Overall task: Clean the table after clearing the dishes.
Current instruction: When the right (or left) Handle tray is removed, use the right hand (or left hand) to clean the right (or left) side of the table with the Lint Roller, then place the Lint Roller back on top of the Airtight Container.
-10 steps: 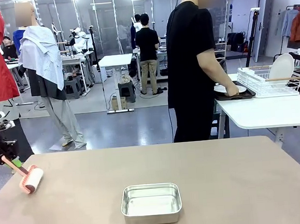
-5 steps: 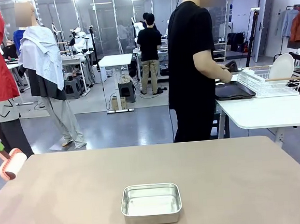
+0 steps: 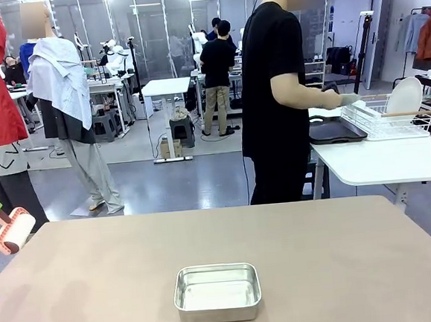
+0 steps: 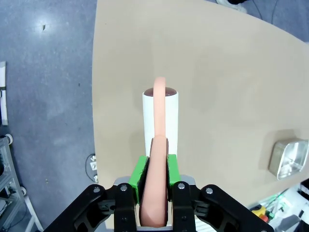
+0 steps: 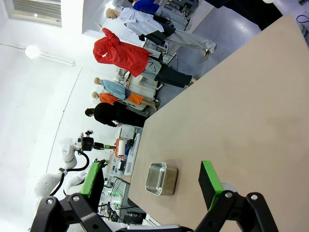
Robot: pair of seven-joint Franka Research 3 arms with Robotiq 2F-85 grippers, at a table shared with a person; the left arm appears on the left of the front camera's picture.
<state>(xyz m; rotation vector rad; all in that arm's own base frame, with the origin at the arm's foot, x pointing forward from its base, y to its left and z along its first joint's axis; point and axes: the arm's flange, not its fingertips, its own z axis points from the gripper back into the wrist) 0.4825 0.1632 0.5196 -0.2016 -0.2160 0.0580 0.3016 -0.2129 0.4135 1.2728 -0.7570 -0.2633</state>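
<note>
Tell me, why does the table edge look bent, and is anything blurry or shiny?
Left wrist view: the wide-angle lens bows the table edge; the roller in the left tool is sharp. Front view: the steel pan shows soft glare, shadows are faint. Right wrist view: rolled sideways, with the right tool's green pads slightly soft.

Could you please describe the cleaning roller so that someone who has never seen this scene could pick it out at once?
Start at the large beige-brown table and go to its left edge, well away from the steel pan near the middle. There the left gripper is shut on a salmon-pink handle that ends in a white cylindrical roller held above the tabletop. It is the only handled tool there.
</note>
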